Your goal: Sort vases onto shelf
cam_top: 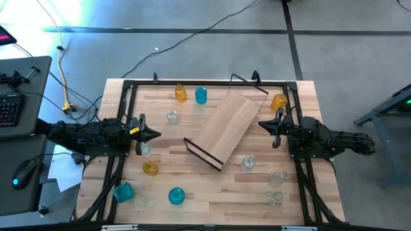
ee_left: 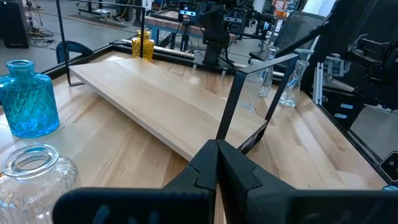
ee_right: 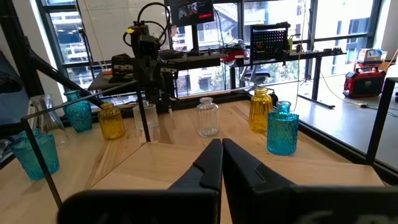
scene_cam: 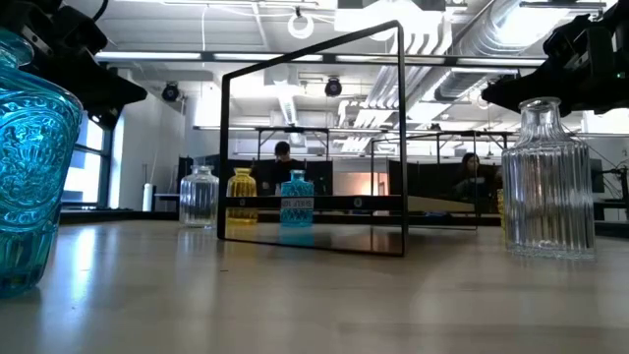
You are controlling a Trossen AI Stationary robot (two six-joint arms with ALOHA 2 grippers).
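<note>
Both pincers, left pincer and right pincer, hover clenched and empty either side of the shelf lying askew mid-frame, vases scattered all round the surface, so my careless swing could topple glass.

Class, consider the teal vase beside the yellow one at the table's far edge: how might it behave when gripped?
The teal vase looks like glass, so probably fragile and slippery. Its narrow neck above a wider body suggests it stands stably. On its side it might roll.
</note>
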